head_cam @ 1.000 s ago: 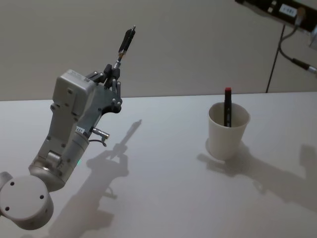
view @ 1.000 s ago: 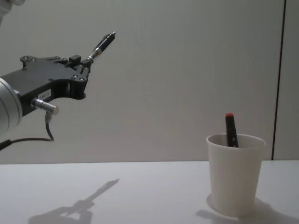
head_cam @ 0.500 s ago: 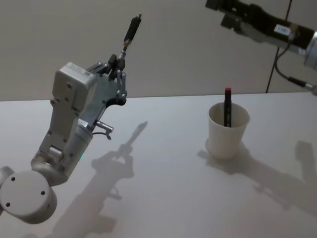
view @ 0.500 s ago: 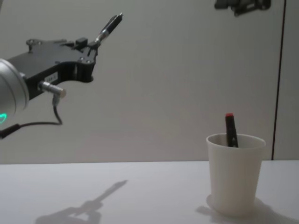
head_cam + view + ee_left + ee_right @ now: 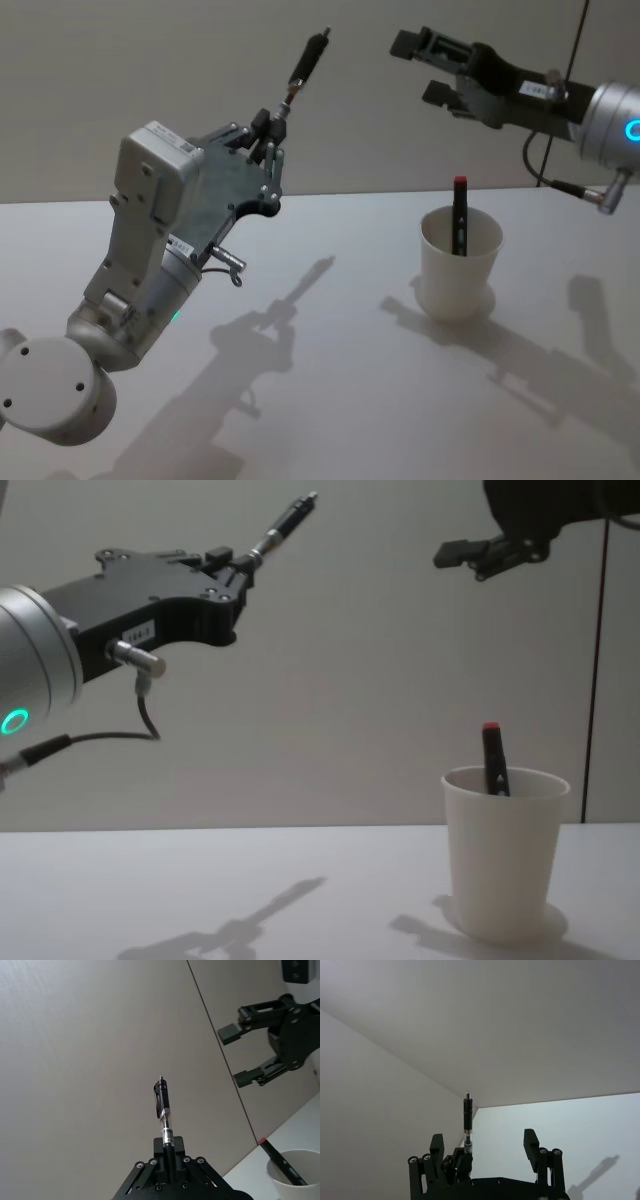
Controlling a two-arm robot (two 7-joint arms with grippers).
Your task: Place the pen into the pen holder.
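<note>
L gripper (image 5: 268, 140) is clamping the pen (image 5: 303, 68) by its lower end, high over the table (image 5: 340, 400).
The pen is pointing up, well apart from the pen holder (image 5: 457, 270), which is standing at the right w/ a red-tipped marker (image 5: 460, 215) leaning inside. R gripper (image 5: 417, 67) is hanging above it, fingers spread.

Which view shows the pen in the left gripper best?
The left wrist view: the pen is close, sticking out of the left gripper, with clip and clear barrel visible. The head and chest views show it small and slanted; the right wrist view shows it far off.
</note>
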